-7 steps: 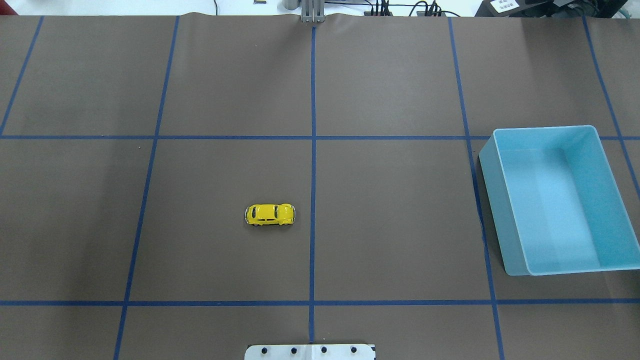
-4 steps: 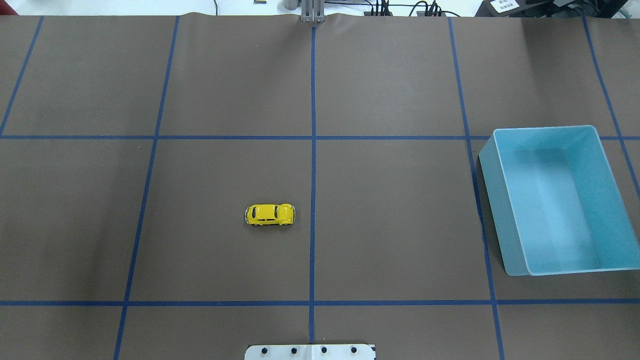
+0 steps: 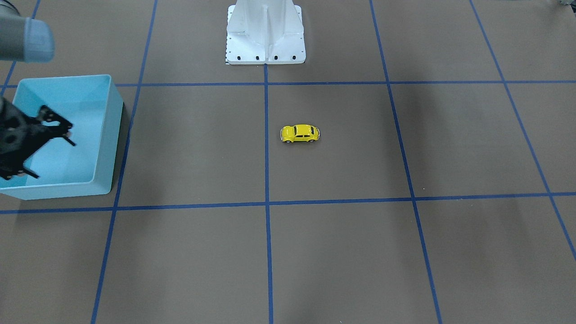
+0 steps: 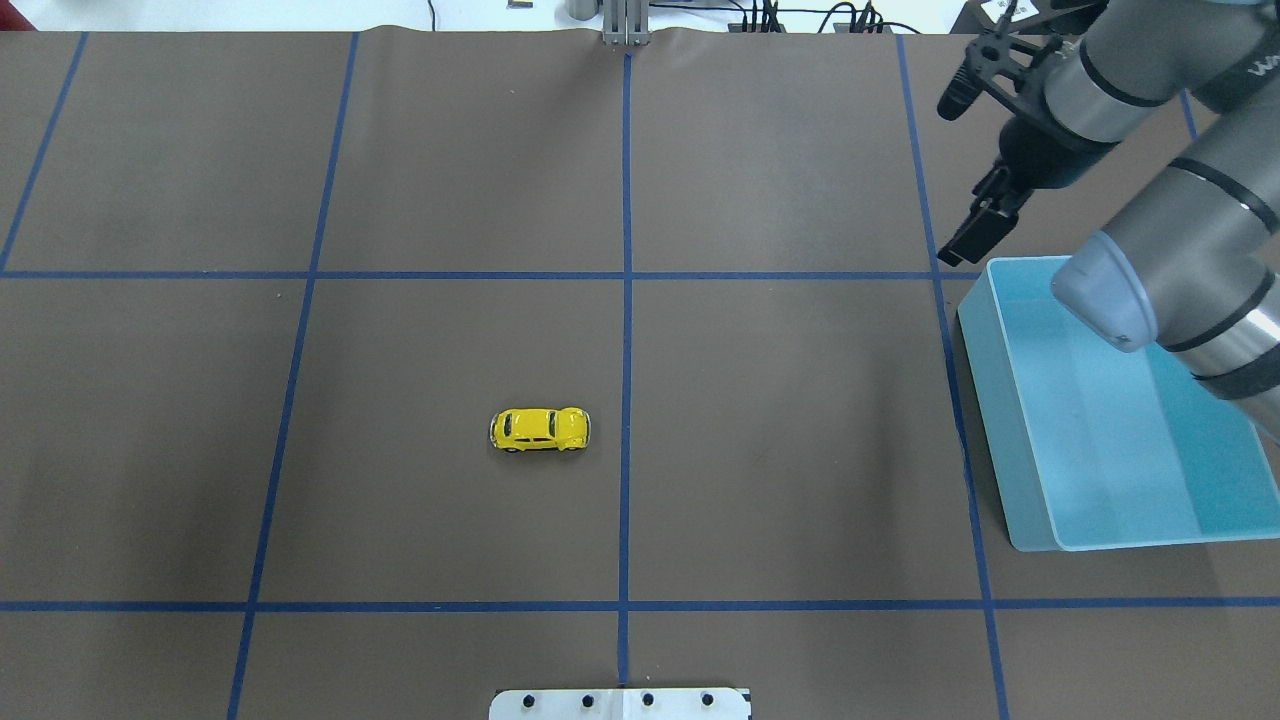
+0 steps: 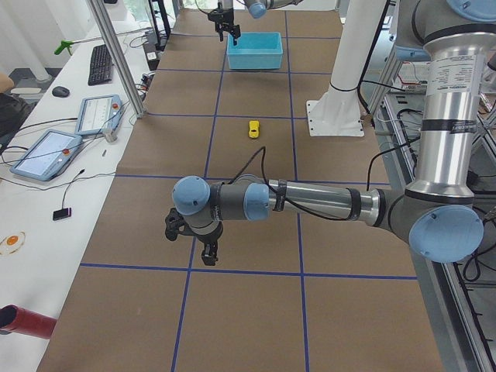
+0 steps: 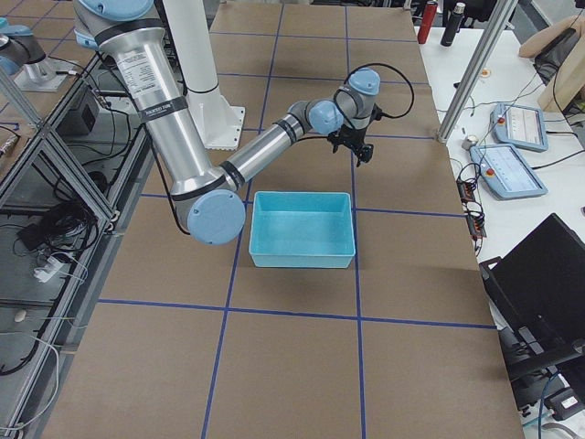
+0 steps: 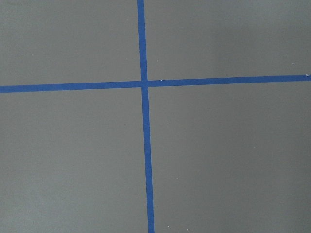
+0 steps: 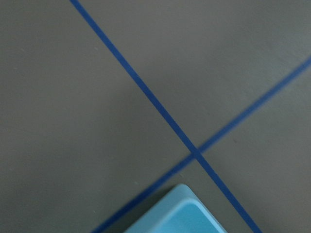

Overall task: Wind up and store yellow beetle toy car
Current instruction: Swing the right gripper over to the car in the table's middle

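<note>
Table (image 4: 400, 200) in brown, crossed by blue tape lines (image 4: 627, 150), carries everything here. Furthest left, the left tool (image 5: 190, 246) shows only in the side view from the table's left end, hanging over the table well apart from the car. Whether its jaws stand apart or together I cannot tell from there, and its own wrist camera shows nothing but a tape crossing.

Next, in the overhead view, the yellow beetle toy car (image 4: 540, 430) stands on its wheels at about 7 o'clock from the central tape crossing. It lies lengthwise across the view, with neither arm touching it. At 2 o'clock from the car the right tool (image 4: 960, 175) hangs with its fingers spread wide, gripping nothing. It is just past the far corner of the light blue bin (image 4: 992, 400), which lies at 3 o'clock from the car, well apart from it.

The car is likely light, stiff and glossy — a rounded shell that pads could slip off. The flatter sides across the doors look the best place to pinch, low enough to press the wheels down for winding. Small as it is, a slight miss could send it rolling.

Hidden or unclear: the car's underside and any pull-back mechanism, which end is the nose, and part of the bin floor — the right arm covers it from above.
</note>
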Tool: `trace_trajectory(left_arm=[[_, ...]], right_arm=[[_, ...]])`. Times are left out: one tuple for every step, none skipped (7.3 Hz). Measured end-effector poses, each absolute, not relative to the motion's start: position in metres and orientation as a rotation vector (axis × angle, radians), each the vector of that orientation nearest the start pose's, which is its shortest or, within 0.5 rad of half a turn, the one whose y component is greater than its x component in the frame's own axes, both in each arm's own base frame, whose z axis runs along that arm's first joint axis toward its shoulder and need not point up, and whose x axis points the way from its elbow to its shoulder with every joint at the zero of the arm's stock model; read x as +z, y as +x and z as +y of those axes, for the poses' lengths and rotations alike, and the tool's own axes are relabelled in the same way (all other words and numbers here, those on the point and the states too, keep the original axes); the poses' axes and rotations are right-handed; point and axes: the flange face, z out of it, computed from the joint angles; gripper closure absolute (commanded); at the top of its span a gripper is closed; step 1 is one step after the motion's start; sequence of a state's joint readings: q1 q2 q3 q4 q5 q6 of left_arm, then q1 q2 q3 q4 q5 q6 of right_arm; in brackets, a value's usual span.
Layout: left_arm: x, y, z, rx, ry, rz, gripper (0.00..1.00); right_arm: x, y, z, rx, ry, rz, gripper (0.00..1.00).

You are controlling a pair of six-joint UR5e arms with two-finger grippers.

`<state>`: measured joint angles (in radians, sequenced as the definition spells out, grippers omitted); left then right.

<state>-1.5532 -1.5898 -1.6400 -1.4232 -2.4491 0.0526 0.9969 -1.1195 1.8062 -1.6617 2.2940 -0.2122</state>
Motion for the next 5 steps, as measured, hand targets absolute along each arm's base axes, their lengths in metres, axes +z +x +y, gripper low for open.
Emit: trace_trajectory(left_arm=[[0.629,-0.048,-0.492,0.027,-0.056,0.882,0.0],[0.633,-0.048,-0.489,0.022,-0.064,0.883,0.0],[0.633,-0.048,-0.488,0.021,-0.065,0.883,0.0],[0.634,-0.048,-0.487,0.02,-0.066,0.881,0.0],[0.636,-0.048,-0.487,0.018,-0.068,0.879,0.0]], right_arm=[[0.268,-0.298,-0.549,-0.992,0.492,-0.848,0.01],[0.236,-0.319,-0.541,-1.044,0.53,-0.889,0.02],[0.214,-0.336,-0.531,-1.104,0.574,-0.94,0.02],[0.2,-0.357,-0.52,-1.174,0.653,-0.983,0.02],[0.193,-0.383,-0.507,-1.245,0.746,-1.025,0.02]])
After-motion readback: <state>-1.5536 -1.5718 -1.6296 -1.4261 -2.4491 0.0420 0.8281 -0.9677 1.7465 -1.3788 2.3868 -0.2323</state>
